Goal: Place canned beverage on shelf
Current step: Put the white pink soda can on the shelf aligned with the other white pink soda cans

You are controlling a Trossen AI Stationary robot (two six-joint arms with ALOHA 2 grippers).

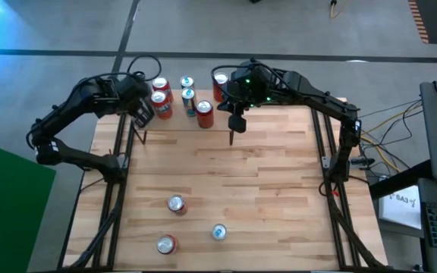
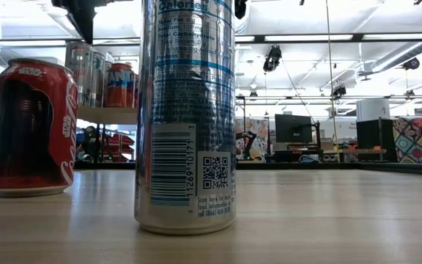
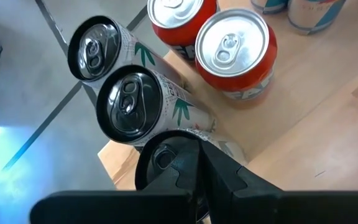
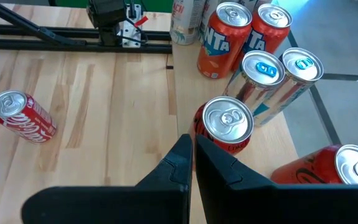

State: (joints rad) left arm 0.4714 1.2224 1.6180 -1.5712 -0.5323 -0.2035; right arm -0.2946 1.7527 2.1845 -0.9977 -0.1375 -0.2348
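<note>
The shelf point(image 4: 184, 87), a raised light-wood board at the table's far edge, carries several upright cans: orange ones point(image 4: 219, 37), silver ones with blue tabs point(image 4: 263, 78), two red ones point(image 4: 225, 124) and white ones with black tops point(image 3: 129, 102). My left gripper point(image 1: 143, 119) is shut at the shelf's left end, right over a black-topped can point(image 3: 160, 158) that its fingers half hide. My right gripper point(image 1: 233, 136) is shut above the shelf's right part, beside the red cans, holding nothing. Three more cans stand on their bases on the table near its front edge, among them a red one point(image 1: 176, 204). My left gripper's shut fingers point(image 3: 222, 174) stand in front of the black top of the nearest white can point(image 3: 157, 155), coming at it slanting down from above. Whether they touch the can I cannot tell.
In the low view a silver can point(image 2: 185, 117) and a red cola can point(image 2: 31, 128) stand close to the camera. Black frame rails point(image 1: 120, 167) run along both table sides. The middle of the tabletop point(image 1: 226, 167) is bare wood.
</note>
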